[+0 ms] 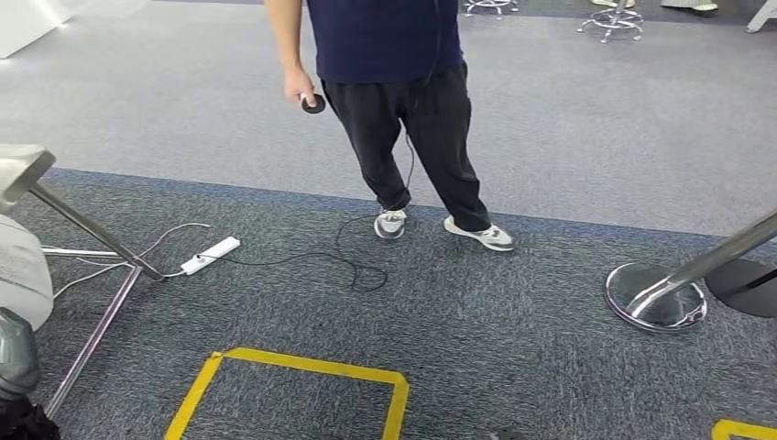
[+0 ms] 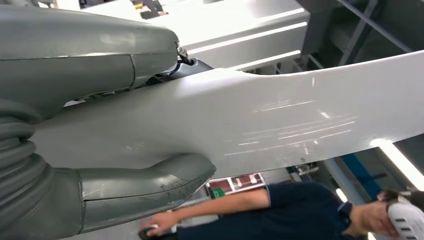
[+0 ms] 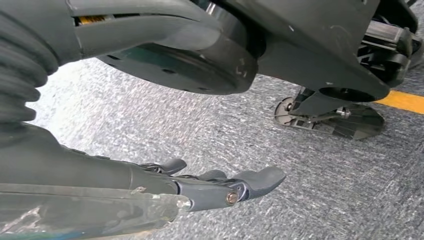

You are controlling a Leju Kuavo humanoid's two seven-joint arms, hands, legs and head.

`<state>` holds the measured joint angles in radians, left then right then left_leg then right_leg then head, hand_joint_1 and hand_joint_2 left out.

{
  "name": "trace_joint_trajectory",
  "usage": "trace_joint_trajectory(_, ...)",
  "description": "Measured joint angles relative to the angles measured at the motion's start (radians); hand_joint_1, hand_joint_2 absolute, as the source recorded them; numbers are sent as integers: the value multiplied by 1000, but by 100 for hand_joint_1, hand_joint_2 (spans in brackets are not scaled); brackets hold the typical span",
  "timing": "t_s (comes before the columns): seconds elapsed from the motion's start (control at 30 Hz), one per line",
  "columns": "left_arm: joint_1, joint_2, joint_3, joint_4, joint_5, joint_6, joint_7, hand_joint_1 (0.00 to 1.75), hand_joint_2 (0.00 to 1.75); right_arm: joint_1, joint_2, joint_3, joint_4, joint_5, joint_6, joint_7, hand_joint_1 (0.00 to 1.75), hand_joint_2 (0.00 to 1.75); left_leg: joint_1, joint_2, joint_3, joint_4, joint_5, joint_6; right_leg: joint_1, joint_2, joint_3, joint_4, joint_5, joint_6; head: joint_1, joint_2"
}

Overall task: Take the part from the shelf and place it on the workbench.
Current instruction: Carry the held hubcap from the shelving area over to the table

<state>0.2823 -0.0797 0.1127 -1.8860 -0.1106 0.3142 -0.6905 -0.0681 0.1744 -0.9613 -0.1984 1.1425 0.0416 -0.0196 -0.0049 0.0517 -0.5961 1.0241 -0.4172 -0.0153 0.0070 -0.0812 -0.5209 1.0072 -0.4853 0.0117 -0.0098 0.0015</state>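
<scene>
The left hand [image 2: 100,150] grips a long white part [image 2: 260,120], thumb and fingers clamped across its narrower end, at about nine o'clock in the head view. It looks stiff, smooth, probably slippery. The right hand [image 3: 210,185] hangs with fingers loosely extended, holding nothing.

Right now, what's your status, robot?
Left robot hand holds white part. Right robot hand empty, fingers apart. Person, cables ahead.

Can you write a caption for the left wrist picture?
The left hand grips the white part while a person stands nearby.
</scene>
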Motion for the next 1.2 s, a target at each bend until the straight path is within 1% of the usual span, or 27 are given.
trace_joint_trajectory(0.03,-1,0,0,0,0,0,0,175,175,0,0,0,0,0,0,0,0,175,-4,13,14,-29,2,5,2,-9,1,0,-3,4,0,0)
trace_joint_trajectory(0.07,-2,0,0,0,0,1,0,175,175,0,0,0,0,0,0,0,0,175,-8,11,16,-38,-2,10,4,-19,2,0,-5,9,1,0)
trace_joint_trajectory(0.1,-2,0,0,0,0,1,0,175,175,-1,0,0,0,1,0,0,0,175,-7,-1,14,-39,-1,15,4,-29,6,-2,-7,13,1,0)
trace_joint_trajectory(0.13,-1,0,0,0,0,2,0,175,175,-2,0,0,0,2,0,0,0,175,-5,-12,15,-41,1,20,3,-24,7,1,-11,19,1,0)
trace_joint_trajectory(0.2,-2,0,0,0,0,3,0,175,175,-2,0,0,0,3,1,-2,0,175,2,-33,17,-46,5,31,0,19,-12,52,-44,31,5,0)
trace_joint_trajectory(0.23,-3,-1,-1,0,0,3,0,175,175,-2,0,0,0,2,1,-3,0,175,5,-42,17,-46,6,35,-2,49,-40,110,-74,36,9,0)
trace_joint_trajectory(0.27,-3,-2,-2,0,0,3,0,175,175,-4,-1,0,0,2,3,-4,0,175,6,-52,16,-46,6,37,-3,67,-73,181,-108,38,11,0)
trace_joint_trajectory(0.3,-3,-3,-2,0,0,3,0,175,175,-7,-1,0,0,1,4,-5,0,175,6,-62,15,-46,6,38,-3,74,-103,246,-133,40,12,0)
trace_joint_trajectory(0.33,-3,-4,-3,1,0,3,0,175,175,-10,-1,0,0,0,5,-6,0,175,7,-73,15,-46,6,38,-3,77,-122,285,-141,41,12,0)
trace_joint_trajectory(0.37,-3,-4,-3,1,0,3,0,175,175,-12,-1,0,-1,0,6,-6,0,175,7,-85,16,-45,6,38,-4,77,-123,286,-129,41,12,0)
trace_joint_trajectory(0.4,-2,-4,-3,1,0,3,0,175,175,-13,-2,0,-1,0,6,-5,0,175,9,-99,17,-45,7,36,-5,80,-106,247,-98,41,12,0)
trace_joint_trajectory(0.43,-3,-4,-3,1,0,3,0,175,175,-11,-2,0,-1,1,5,-4,0,175,11,-114,19,-44,7,34,-8,92,-75,180,-57,41,12,0)
trace_joint_trajectory(0.47,-3,-4,-3,1,0,3,0,175,175,-8,-2,0,0,1,4,-4,0,175,12,-128,18,-42,8,29,-13,118,-46,112,-26,43,13,0)
trace_joint_trajectory(0.5,-4,-4,-3,1,0,3,0,175,175,-6,-1,0,1,1,4,-3,0,175,12,-140,13,-38,9,23,-17,143,-22,53,-7,44,13,0)
trace_joint_trajectory(0.57,-6,-4,-3,0,0,3,0,175,175,-5,0,0,2,1,5,-3,0,175,13,-161,-2,-35,17,9,-21,172,-6,11,-6,40,12,0)
trace_joint_trajectory(0.63,-5,-4,-3,1,0,3,0,175,175,-7,0,0,2,1,7,-3,0,175,17,-172,-12,-36,24,-4,-18,153,-4,8,-3,27,11,0)
trace_joint_trajectory(0.7,-7,-2,-4,1,0,4,0,175,175,-6,1,0,2,2,7,-2,0,175,15,-132,-32,-2,1,-13,-18,127,-1,1,2,13,5,0)
trace_joint_trajectory(0.77,-13,-1,-4,1,0,4,0,175,175,-4,1,0,2,2,7,-3,0,175,12,-79,-86,112,-59,-18,-14,99,1,-2,2,4,-1,0)
trace_joint_trajectory(0.83,-15,0,-4,1,0,5,0,175,175,-1,0,0,2,3,7,-3,0,175,13,-66,-142,233,-103,-20,-10,69,1,-2,0,0,-1,0)
trace_joint_trajectory(0.87,-14,1,-4,2,0,5,0,175,175,-1,0,0,2,3,7,-3,0,175,13,-65,-149,251,-100,-19,-9,55,2,-2,-1,-1,-1,0)
trace_joint_trajectory(0.9,-14,1,-4,2,0,5,0,175,175,-1,0,0,2,4,7,-3,0,175,12,-63,-134,227,-78,-18,-9,42,4,-2,-2,-1,-1,0)
trace_joint_trajectory(0.93,-15,2,-4,2,1,6,0,175,175,-2,0,0,2,4,6,-4,0,175,12,-55,-101,169,-44,-15,-9,29,7,-2,-4,0,-1,0)
trace_joint_trajectory(1.0,-17,2,-5,2,2,6,0,175,175,-2,-1,0,2,5,6,-4,0,175,4,-13,-26,32,2,-7,-5,9,12,-1,-10,6,-2,0)
trace_joint_trajectory(1.07,-20,3,-5,2,3,6,0,175,175,-1,-1,0,2,6,5,-5,0,175,-3,12,5,-29,3,5,1,-9,12,-2,-18,14,0,0)
trace_joint_trajectory(1.13,-19,3,-5,3,4,8,1,175,175,-3,-1,0,2,6,4,-5,0,175,-3,-8,5,-35,1,17,3,-28,17,-6,-25,23,1,0)
trace_joint_trajectory(1.17,-18,3,-5,3,4,8,1,175,175,-3,-1,0,2,7,4,-5,0,175,0,-19,7,-37,1,22,2,-20,20,0,-33,28,2,0)
trace_joint_trajectory(1.2,-19,3,-5,3,5,9,1,175,175,-3,-1,0,2,7,4,-6,0,175,3,-29,9,-39,3,28,1,0,13,24,-51,34,5,0)
